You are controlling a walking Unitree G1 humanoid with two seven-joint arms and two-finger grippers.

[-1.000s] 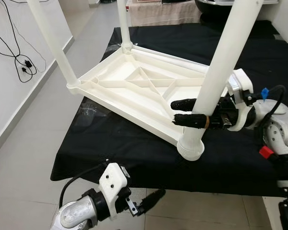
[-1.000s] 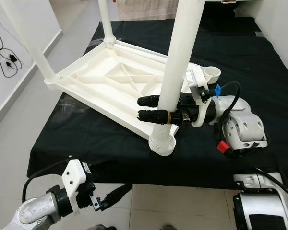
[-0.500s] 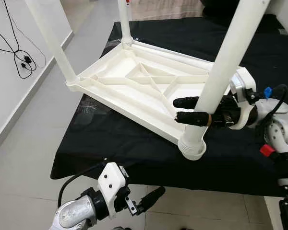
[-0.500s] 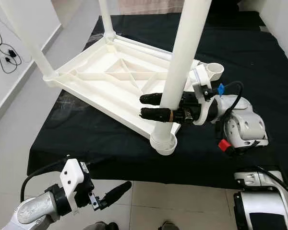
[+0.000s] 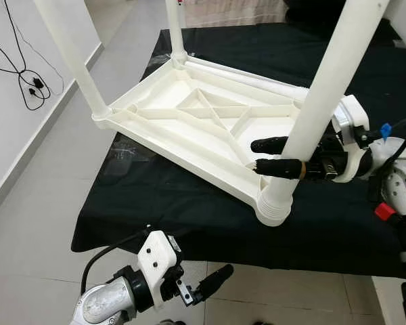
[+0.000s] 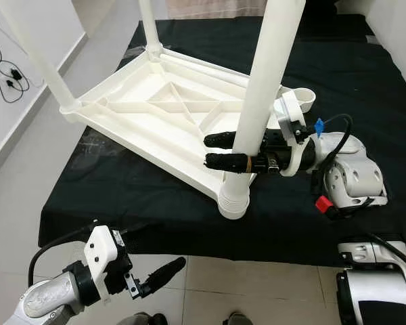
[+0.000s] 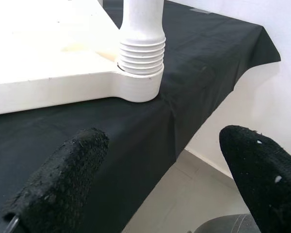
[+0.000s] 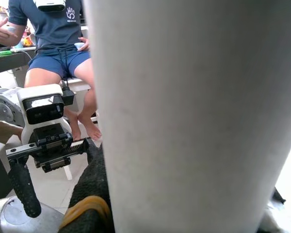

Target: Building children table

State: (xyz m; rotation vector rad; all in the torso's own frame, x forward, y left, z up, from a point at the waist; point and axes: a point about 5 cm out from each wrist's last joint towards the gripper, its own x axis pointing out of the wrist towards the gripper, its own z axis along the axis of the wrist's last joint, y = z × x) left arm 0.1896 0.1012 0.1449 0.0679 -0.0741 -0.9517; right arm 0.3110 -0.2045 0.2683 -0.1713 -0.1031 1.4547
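Right hand (image 6: 220, 150): we clamp the table leg (image 6: 267, 88) above its front-corner socket (image 6: 233, 201).
Left hand (image 6: 164, 272): open, idle.
Risk: leg cross-threads if tilted.

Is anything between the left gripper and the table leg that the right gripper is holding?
Nothing visible. The left gripper is open just off the front edge of the black-covered bed, with open air up to the near table leg. The right gripper is already closed around that leg, just above its ribbed socket.
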